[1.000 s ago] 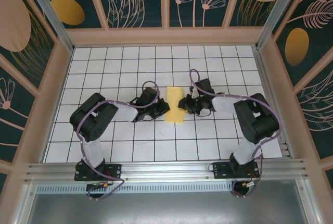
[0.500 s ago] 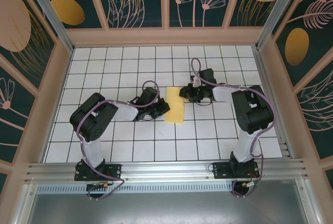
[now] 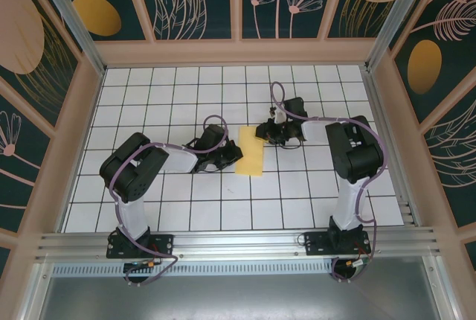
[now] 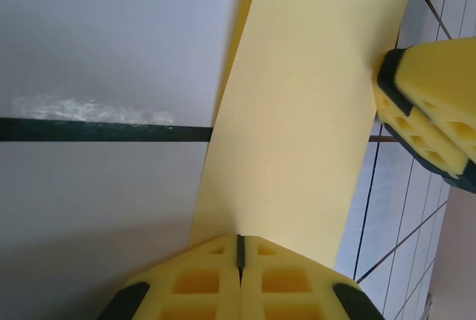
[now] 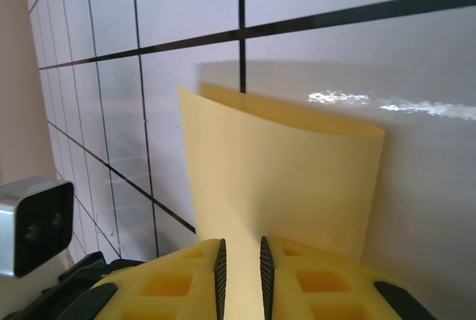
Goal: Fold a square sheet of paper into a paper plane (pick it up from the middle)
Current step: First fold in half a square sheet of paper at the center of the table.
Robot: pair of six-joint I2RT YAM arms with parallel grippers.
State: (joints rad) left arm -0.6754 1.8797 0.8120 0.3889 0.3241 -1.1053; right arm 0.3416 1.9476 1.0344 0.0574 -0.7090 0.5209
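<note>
The left arm point(image 3: 135, 173) and right arm point(image 3: 355, 155) are black at the joints with pale grey lower links. Each is looped with a purple cable point(image 3: 212, 120) and bolted to a black base plate point(image 3: 140, 244). The left end effector point(image 4: 239, 264) and right end effector point(image 5: 239, 264) have yellow fingers point(image 5: 312, 279) moulded with square pockets and edged in black, and a small grey camera point(image 5: 31, 223) sits on the left wrist.

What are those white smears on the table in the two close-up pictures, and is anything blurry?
Left wrist: the smear is light glaring off the glossy table; the paper looks sharp. Right wrist: the same kind of streak lies beyond the paper, grid lines crisp. Top external: even light, no glare, no blur.
</note>
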